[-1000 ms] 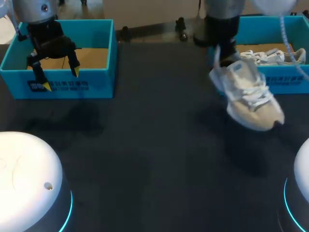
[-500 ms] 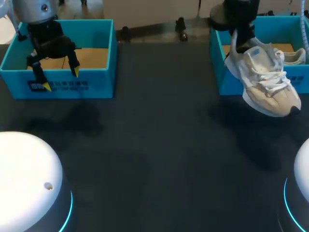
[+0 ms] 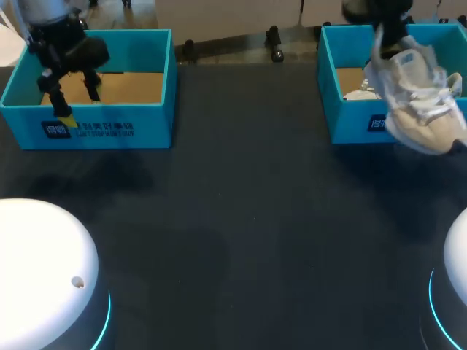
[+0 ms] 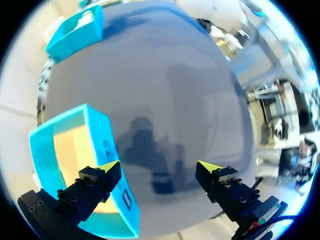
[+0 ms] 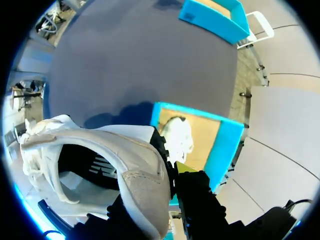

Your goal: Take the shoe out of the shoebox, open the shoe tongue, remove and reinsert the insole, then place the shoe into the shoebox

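White-and-beige shoe [image 3: 417, 102]: aloft, toe tilted down, over the front wall of the right-hand teal shoebox [image 3: 350, 124]. Right gripper [image 5: 170, 175] pinches its heel collar, and the shoe hangs beneath it. Left gripper [image 4: 157, 167]: fingers spread, above the near wall of the other box [image 4: 100, 150].

I'm in a robotics lab, by the look of it. My white, blue-lit left base [image 3: 40, 262] and right base [image 3: 460, 251] flank a dark table [image 3: 241, 219] holding two matching teal boxes, left shoebox [image 3: 109, 130] and right shoebox [image 3: 349, 120].
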`<state>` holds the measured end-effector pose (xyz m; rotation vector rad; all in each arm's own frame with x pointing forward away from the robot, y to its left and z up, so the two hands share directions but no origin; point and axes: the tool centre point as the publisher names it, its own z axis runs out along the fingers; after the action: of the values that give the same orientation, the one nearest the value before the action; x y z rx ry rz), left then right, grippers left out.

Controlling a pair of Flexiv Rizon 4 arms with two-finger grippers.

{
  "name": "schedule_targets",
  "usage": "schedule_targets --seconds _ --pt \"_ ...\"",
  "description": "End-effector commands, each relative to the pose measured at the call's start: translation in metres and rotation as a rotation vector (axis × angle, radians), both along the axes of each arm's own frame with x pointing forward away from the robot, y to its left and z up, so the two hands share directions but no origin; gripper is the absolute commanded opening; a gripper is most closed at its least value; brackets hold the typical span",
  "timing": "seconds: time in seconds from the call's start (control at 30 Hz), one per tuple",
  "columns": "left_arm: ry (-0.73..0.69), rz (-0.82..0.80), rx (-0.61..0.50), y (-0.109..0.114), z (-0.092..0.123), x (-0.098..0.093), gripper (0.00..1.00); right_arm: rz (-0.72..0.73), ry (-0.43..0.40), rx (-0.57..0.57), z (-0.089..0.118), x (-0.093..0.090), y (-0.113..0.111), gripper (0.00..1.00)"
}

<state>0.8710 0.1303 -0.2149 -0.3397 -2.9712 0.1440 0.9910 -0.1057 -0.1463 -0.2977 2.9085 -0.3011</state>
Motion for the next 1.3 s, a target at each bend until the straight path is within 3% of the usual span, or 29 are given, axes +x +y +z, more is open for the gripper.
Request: schedule_targets --seconds 0.03,0.3,0.43,0.83,1.0,1.3 --pt "0.07 0.704 0.092 0.01 0.005 0.01 1.0 0.008 0.037 0.026 0.008 0.028 -0.022 0.0" --pt "0.02 1.096 0.11 0.038 0.012 0.018 1.0 -0.048 0.066 0.026 0.017 0.066 -0.051 0.0" --pt "0.02 1.096 0.11 0.038 0.012 0.018 1.0 -0.125 0.103 0.069 0.019 0.084 -0.061 0.0" --pt "0.02 1.096 0.11 0.038 0.012 0.018 1.0 -0.125 0.103 0.069 0.019 0.084 -0.061 0.0" --pt "0.031 1.378 0.172 0.035 0.004 0.022 1.0 -0.123 0.097 0.087 0.019 0.085 -0.063 0.0" --pt "0.029 1.662 0.159 0.054 0.0 0.041 1.0 -0.193 0.11 0.108 0.003 0.117 -0.098 0.0"
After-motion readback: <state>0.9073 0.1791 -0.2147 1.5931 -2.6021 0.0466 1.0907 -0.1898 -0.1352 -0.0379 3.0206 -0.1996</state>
